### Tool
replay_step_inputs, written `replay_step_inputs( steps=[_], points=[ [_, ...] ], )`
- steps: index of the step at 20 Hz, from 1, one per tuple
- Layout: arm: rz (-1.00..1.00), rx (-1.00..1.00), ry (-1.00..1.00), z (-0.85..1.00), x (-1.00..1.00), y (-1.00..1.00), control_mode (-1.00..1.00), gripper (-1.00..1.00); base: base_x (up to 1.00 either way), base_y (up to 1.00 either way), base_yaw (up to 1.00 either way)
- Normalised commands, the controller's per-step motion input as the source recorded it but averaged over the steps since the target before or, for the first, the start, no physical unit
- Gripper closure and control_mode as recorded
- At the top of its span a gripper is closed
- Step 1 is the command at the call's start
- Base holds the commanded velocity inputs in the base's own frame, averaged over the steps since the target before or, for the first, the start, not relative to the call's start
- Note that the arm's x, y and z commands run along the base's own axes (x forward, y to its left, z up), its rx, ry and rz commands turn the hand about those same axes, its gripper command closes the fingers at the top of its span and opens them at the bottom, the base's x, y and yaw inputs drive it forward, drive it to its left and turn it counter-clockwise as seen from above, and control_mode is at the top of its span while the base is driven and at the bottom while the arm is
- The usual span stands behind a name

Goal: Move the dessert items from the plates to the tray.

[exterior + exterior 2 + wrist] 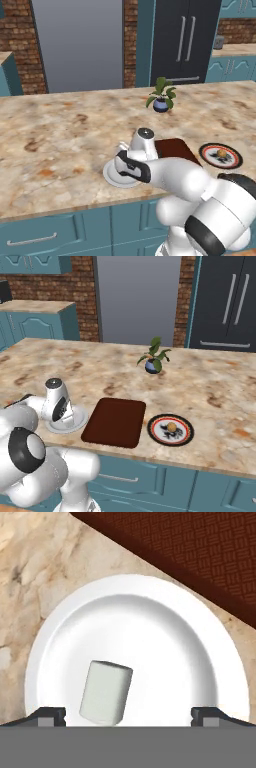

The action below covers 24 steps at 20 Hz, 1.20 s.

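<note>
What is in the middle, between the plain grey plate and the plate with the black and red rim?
The dark reddish-brown rectangular tray lies between the plain light grey plate and the black-and-red-rimmed plate, seen in the right base view.

Cube [106,693] on plate [75,423] left of tray [114,421] — pastry [171,427] on rimmed plate [170,430] right of tray.

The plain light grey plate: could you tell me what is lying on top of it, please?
A single whitish cube lies on the plain grey plate, between the open gripper's fingertips. In both base views the arm covers most of the plate, so the cube is hidden there.
</note>
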Motion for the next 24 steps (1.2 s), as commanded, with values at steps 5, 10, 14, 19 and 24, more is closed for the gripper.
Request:
replay_step_inputs(
  steps=[5,10,14,19,24],
  points=[
    [-0.04,0.00,0.05,-0.28,0.24,0.02,-1.00,-1.00,0.00,0.00,0.00],
    [-0.02,0.00,0.04,-0.22,0.16,0.06,-1.00,-1.00,0.00,0.00,0.00],
    [-0.03,-0.03,0.03,-0.26,0.23,0.04,-1.00,-1.00,0.00,0.00,0.00],
    [-0.03,-0.06,0.01,-0.25,0.19,0.02,-1.00,1.00,0.00,0.00,0.00],
    [0.00,0.00,0.00,0.00,0.00,0.00,-1.00,1.00,0.00,0.00,0.00]
  ],
)
